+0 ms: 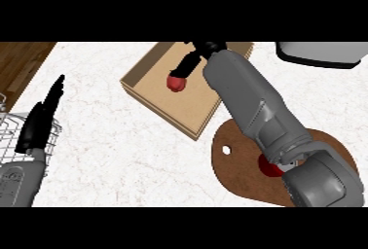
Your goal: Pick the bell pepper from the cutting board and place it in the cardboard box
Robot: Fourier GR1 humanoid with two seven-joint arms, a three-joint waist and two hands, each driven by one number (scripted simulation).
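My right hand (195, 57) reaches over the cardboard box (155, 90), fingers pinching the red bell pepper (176, 83) just above its floor. To finish well, I should lower it until it rests, then spread my fingers. The pepper looks too rounded to tell its long axis. My left hand (45, 114) rests with fingers straight beside the wire rack (13, 131).

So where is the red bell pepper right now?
In the head view, the red bell pepper sits inside the shallow cardboard box, upper centre, at the right hand's black fingertips.
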